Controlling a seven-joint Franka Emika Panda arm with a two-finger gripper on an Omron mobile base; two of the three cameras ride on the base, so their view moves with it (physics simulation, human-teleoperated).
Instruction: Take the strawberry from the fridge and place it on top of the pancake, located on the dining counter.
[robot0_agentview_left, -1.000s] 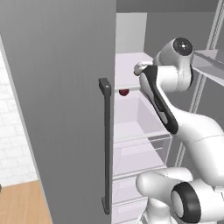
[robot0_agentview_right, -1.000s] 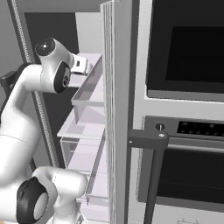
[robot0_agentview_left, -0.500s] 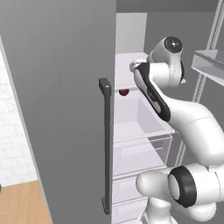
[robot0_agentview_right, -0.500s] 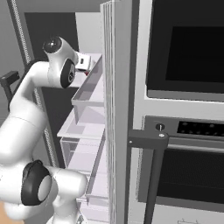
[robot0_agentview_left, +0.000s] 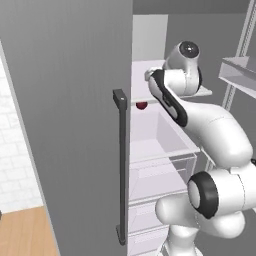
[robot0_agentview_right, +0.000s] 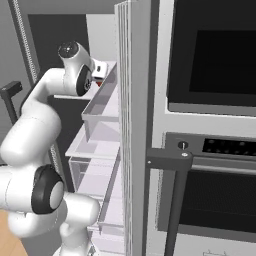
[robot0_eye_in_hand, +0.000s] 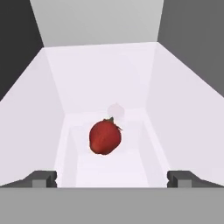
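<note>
The fingers (robot0_eye_in_hand: 112, 178) stand wide apart at the lower corners of the hand view, holding nothing. Between and above them, at the centre of that frame, the strawberry (robot0_eye_in_hand: 105, 136) lies on the white shelf (robot0_eye_in_hand: 144, 78) inside the fridge (robot0_agentview_left: 65, 100), its dark leafy cap turned toward the upper right. In the left base view the white arm (robot0_agentview_left: 200, 120) reaches into the open fridge at upper centre.
</note>
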